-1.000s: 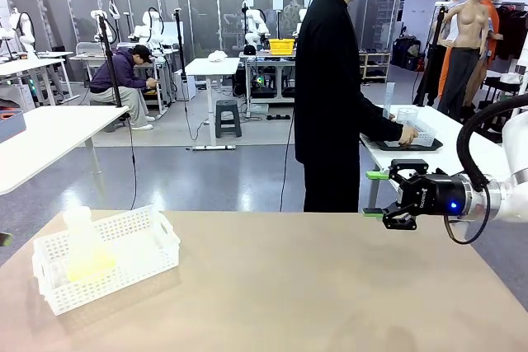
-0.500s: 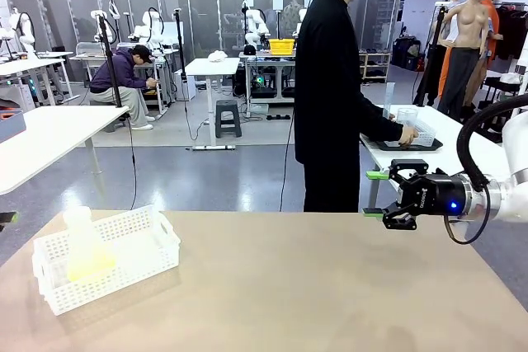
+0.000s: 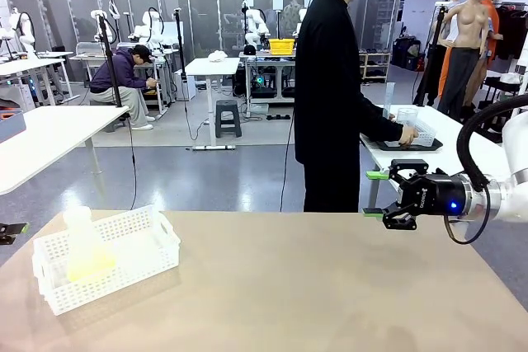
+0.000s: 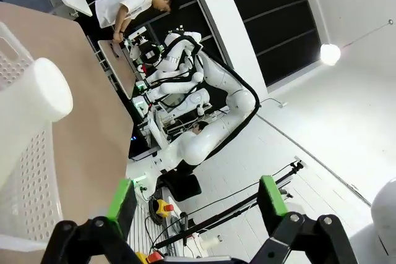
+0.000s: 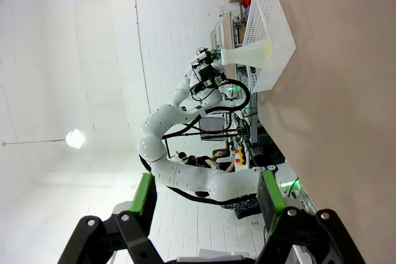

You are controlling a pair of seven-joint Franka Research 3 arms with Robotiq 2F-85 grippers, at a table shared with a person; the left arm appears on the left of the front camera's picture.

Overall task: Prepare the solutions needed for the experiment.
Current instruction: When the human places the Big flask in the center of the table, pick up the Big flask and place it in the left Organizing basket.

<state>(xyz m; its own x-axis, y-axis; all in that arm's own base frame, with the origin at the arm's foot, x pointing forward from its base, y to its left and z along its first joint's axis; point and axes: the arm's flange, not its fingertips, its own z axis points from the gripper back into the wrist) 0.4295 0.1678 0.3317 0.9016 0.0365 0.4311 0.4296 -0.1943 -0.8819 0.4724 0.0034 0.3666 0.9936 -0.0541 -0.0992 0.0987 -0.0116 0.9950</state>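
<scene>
Far left, left hand (image 3: 11, 229) just peeking in at the table (image 3: 313, 286) edge, fingers spread wide, nothing between them. Just right of it, white basket (image 3: 124, 241) with a flask (image 3: 85, 251) standing upright inside, solutions (image 3: 89, 265) pooled yellow-green at its base. Well across the table, right hand (image 3: 376, 194) hanging above the far right edge, fingers parted and empty, pointing leftward. Left arm plainly nearer; probably its reach to make.
</scene>
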